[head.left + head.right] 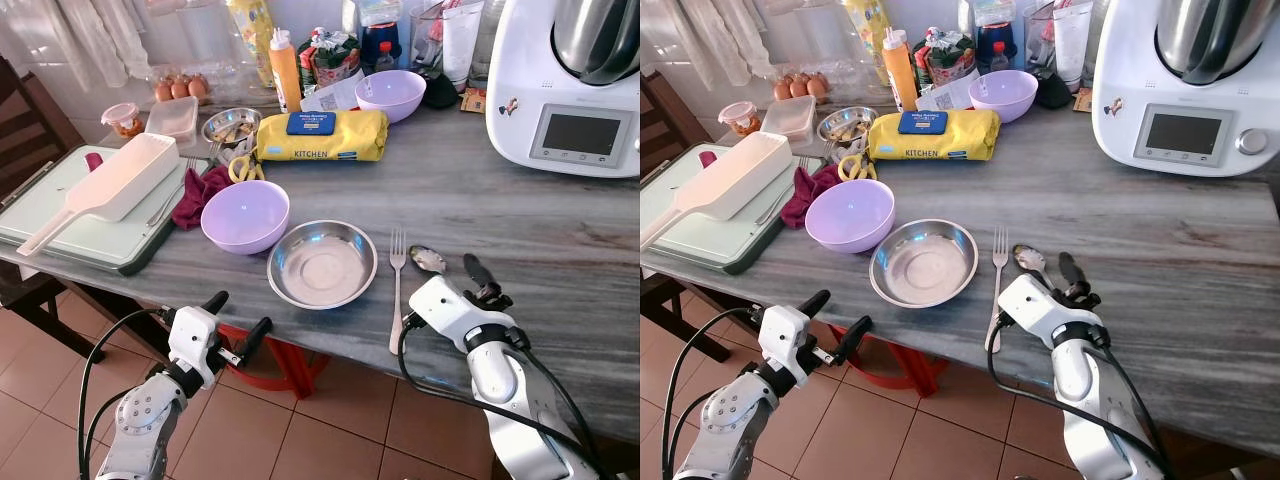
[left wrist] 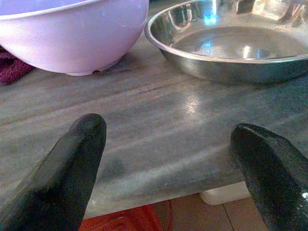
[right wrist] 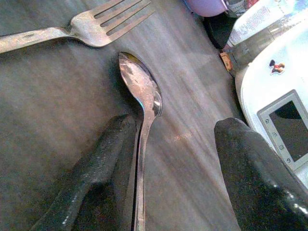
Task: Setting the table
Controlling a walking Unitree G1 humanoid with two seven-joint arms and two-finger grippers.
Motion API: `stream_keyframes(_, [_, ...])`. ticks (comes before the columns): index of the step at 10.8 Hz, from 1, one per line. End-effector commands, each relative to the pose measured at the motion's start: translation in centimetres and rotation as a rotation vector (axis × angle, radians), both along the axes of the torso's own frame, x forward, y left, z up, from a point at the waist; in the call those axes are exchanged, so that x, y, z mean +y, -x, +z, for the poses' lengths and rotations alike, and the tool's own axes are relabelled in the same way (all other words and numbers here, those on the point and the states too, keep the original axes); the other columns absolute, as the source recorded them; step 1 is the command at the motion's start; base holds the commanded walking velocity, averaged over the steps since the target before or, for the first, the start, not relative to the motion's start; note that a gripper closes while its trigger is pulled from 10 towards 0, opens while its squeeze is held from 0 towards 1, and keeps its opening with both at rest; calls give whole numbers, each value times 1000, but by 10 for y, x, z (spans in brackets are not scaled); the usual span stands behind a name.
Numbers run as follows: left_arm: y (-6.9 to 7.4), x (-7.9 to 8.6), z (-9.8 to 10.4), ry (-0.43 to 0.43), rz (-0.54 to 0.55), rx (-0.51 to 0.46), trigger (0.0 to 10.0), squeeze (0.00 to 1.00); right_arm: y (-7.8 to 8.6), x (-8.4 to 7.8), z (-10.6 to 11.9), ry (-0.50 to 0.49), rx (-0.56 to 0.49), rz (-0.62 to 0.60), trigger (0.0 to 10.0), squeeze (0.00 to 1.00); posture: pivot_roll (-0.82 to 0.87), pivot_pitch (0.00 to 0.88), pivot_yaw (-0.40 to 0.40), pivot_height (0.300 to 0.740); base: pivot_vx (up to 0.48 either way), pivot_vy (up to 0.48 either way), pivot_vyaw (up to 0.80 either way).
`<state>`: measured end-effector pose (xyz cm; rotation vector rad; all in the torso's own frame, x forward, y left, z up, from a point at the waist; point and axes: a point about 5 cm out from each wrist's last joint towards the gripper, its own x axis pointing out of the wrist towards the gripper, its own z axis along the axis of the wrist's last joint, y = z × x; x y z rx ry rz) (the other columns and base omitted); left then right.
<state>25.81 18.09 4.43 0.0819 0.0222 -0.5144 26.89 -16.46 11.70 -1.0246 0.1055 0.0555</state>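
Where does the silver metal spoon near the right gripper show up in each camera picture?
Left eye view: silver metal spoon lies just right of the metal fork, ahead of the right gripper.
Right eye view: spoon right of the fork, by the gripper.
Left wrist view: not in it.
Right wrist view: spoon beside one black finger.
Shared landmark: the fork.

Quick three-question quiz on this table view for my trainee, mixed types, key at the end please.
1. True or false: the fork lies between the steel bowl and the spoon.
2. The right gripper has its open fingers astride: A) the fork, B) the spoon handle, C) the purple bowl.
3. Fill in: the left gripper hangs open just off the table's ____ edge.

Key: 1 true; 2 B; 3 near.
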Motion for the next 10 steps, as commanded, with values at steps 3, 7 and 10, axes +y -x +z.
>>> stream_keyframes(3, [1, 5, -4, -26, 0, 23, 10000, 0, 1, 3, -5, -54, 37, 0, 10000, 0, -103, 96, 163, 740, 0, 0, 0])
stream_keyframes(7, [-1, 2, -2, -24, -7, 12, 10000, 0, -11, -5, 13, -357, -37, -76, 10000, 0, -102, 93, 170, 740, 0, 0, 0])
stream_keyframes(10, [-3, -2, 0, -20, -13, 7, 10000, 0, -15, -7, 22, -577, -67, -112, 10000, 0, -103, 94, 168, 740, 0, 0, 0])
